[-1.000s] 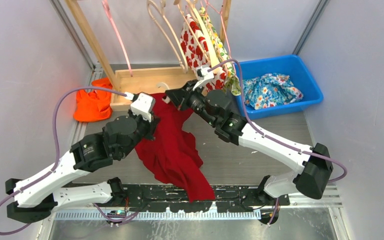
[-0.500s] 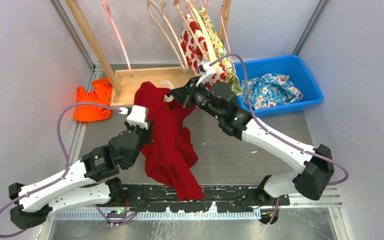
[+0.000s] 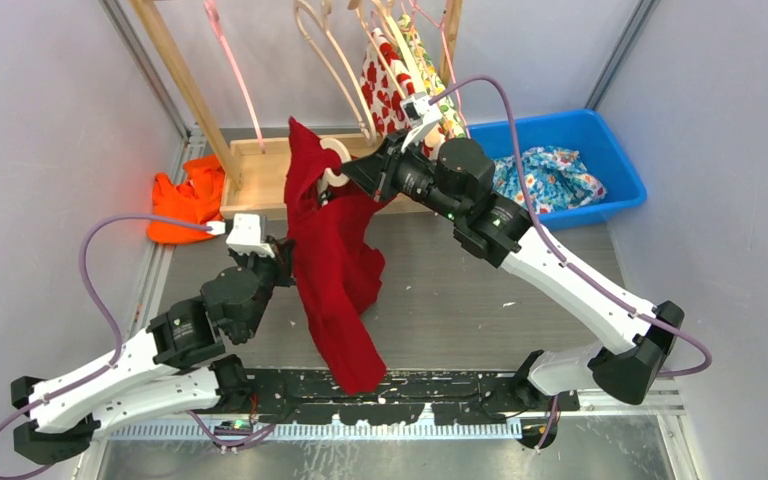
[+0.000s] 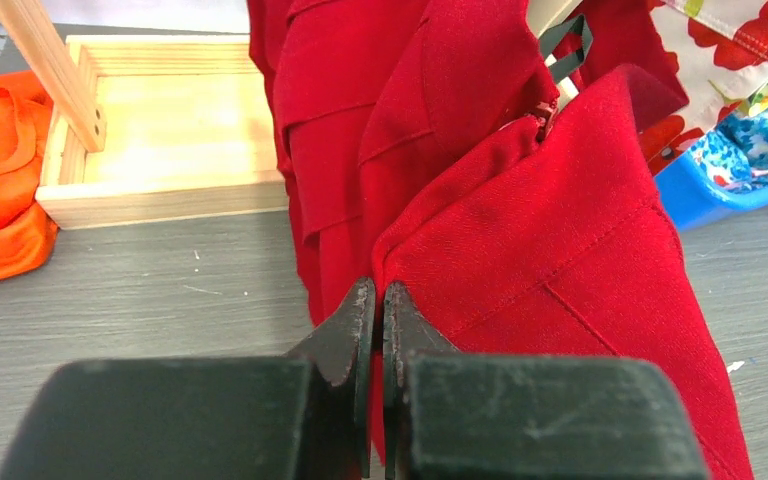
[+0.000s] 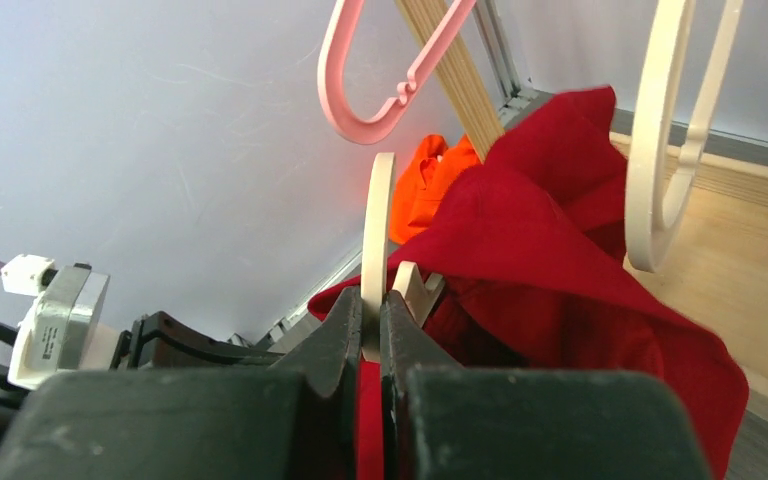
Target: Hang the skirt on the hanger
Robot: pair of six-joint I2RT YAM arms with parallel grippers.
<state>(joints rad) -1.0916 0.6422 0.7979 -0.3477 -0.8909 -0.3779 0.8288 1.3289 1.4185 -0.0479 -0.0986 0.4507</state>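
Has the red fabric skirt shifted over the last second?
Yes. The red fabric skirt moved up the view; its top now overlaps the wooden rack base.

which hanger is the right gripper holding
The cream hanger draped with the red skirt, pinched in the right gripper; the pink hanger and other cream hangers hang on the wooden rack.

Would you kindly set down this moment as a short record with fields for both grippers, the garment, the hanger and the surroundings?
left gripper: shut on an edge of the red fabric skirt
right gripper: shut on the cream curved hanger
skirt: lifted, upper part bunched around the hanger, lower end hanging down
rack: wooden clothes rack behind, with other hangers
bin: blue plastic bin holding a floral cloth
stray item: orange cloth left of the rack
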